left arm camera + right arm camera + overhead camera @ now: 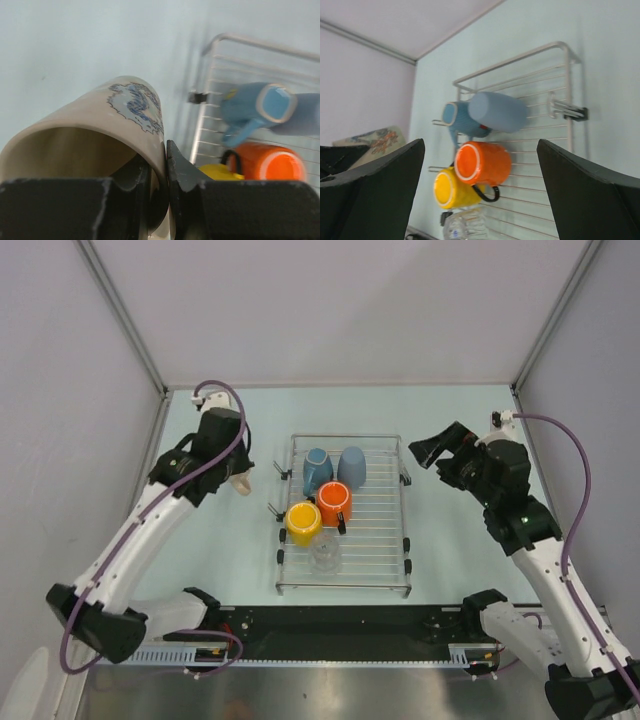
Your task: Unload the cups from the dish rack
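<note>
Beige cup with a blue printed motif (pixel 100 135) lies tilted on its side in the left jaws, which are clenched on its rim with one jaw inside the mouth and the other against the outer wall. The cup is held off the left side of the flat silver wire dish rack (pixel 385 525), clear of its bars; it hangs well above the pale green table (pixel 470 530). Five cups sit on the rack. At the far end a light blue mug with a handle (pixel 317 470) and a duller light blue cup (pixel 352 466) lie side by side, touching. Nearer the arms, an orange mug with a black handle (pixel 334 503) rests against a yellow cup (pixel 303 522) at the rack's left edge. A small clear glass (pixel 325 556) stands just beside them toward the near edge. The white left arm (pixel 140 540) reaches in from the near left corner. The right arm (pixel 560 580) is raised off the rack's far right corner, well apart from the cups. The right jaws are spread wide and grasp nothing, and the rack's cups show between them in the wrist view. Grey panels (pixel 60 390) wall in the table.
</note>
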Controlling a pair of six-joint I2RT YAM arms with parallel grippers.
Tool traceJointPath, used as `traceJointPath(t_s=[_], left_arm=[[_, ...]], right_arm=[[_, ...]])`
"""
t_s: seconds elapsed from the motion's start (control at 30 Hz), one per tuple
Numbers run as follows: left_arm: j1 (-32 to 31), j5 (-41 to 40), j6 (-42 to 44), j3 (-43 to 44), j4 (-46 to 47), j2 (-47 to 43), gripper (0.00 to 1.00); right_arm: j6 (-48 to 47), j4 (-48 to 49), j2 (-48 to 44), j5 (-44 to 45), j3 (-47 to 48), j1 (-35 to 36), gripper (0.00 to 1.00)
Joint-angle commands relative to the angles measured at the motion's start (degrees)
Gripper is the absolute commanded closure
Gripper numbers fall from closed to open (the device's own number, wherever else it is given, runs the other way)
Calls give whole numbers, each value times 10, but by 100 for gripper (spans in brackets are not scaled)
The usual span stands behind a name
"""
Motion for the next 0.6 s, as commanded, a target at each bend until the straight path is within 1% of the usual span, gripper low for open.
traceJointPath(t_s=[0.0, 0.1, 0.2, 0.3, 0.4, 0.57], left_arm=[[52, -84, 19, 36, -19, 41, 100], [98, -69, 21, 44, -24, 89, 100], [126, -50, 15, 45, -26, 130, 100], [147, -24, 17, 49, -26, 171, 100], [164, 23, 17, 59, -32, 212, 100], [172, 61, 14, 59, -33, 244, 100]], right_arm=[[-35, -90, 23, 137, 20, 17, 0], [-40, -117, 46, 175, 29, 21, 0], [-43, -140, 61, 209, 42, 29, 0], [-46, -147, 74, 218, 45, 32, 0], [-42, -147, 85, 213, 46, 33, 0], [-37, -149, 108, 215, 46, 41, 0]])
